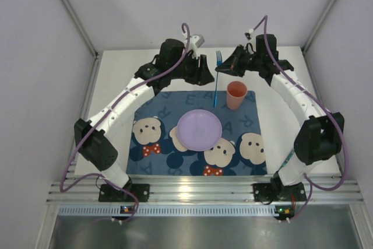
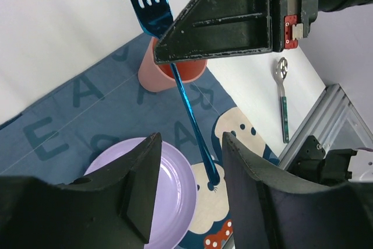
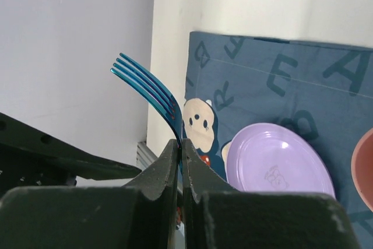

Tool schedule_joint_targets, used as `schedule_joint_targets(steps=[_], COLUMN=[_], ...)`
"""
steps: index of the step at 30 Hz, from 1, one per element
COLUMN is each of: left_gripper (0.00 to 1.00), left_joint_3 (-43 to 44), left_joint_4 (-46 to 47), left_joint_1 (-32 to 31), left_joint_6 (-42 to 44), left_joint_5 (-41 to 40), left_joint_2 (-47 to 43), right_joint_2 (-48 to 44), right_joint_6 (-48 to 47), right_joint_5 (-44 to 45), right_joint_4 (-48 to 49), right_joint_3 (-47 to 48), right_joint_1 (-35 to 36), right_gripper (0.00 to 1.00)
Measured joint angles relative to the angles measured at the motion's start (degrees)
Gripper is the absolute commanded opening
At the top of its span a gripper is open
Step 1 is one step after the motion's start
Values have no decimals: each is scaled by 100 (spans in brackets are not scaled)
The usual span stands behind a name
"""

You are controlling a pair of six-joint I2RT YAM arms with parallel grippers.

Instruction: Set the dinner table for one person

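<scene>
White walls all round, and under both tools a big white table [image 1: 113,74], bare past every edge of the cloth. On the table, right below the tools, a dark blue mat [image 1: 175,103] with bear faces. On the mat, back toward the arms from the tools, a purple plate [image 1: 199,129]. Just below the right tool [image 3: 180,144], an orange cup [image 1: 236,94]. Off to one side of the left tool [image 2: 191,138], out on the bare table, a spoon [image 2: 284,106].

Right tool pinched tight on a blue fork [image 3: 152,93], just under the prongs. Prongs poking up past the fingers, long handle hanging down over the mat. Hard to tell if the end of the handle touches the cloth. Left tool about half open with nothing in it, very close to the right tool, the fork handle straight ahead of its gap.

Plenty to go wrong from here, probably. Only a small pinch at one end of the fork, so an easy swing or slip. Cup right next to the handle, so one sideways push and over it goes. Two tools almost nose to nose, so a likely bump. And if handing over, letting go too soon means a dropped fork.
</scene>
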Motion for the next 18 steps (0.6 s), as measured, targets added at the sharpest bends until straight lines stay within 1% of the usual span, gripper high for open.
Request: schedule_joint_targets(steps=[5, 10, 14, 16, 17, 18], left_gripper=[50, 49, 43, 35, 29, 14], left_joint_3=[0, 0, 61, 149, 201, 245], left_joint_4=[103, 214, 234, 251, 249, 258], left_joint_1=[-46, -83, -109, -127, -133, -144], left_joint_6=[-20, -22, -28, -35, -48, -39], left_joint_5=[103, 155, 188, 192, 195, 192], left_joint_2=[81, 391, 699, 833, 883, 922], right_joint_2=[7, 7, 7, 7, 7, 7], right_joint_6=[11, 31, 109, 164, 181, 201], right_joint_5=[11, 11, 4, 2, 2, -2], right_joint_4=[-7, -11, 7, 72, 90, 116], right_joint_3=[140, 140, 140, 138, 138, 138], right_joint_1=[0, 2, 35, 59, 68, 79], right_gripper=[0, 0, 0, 0, 0, 0])
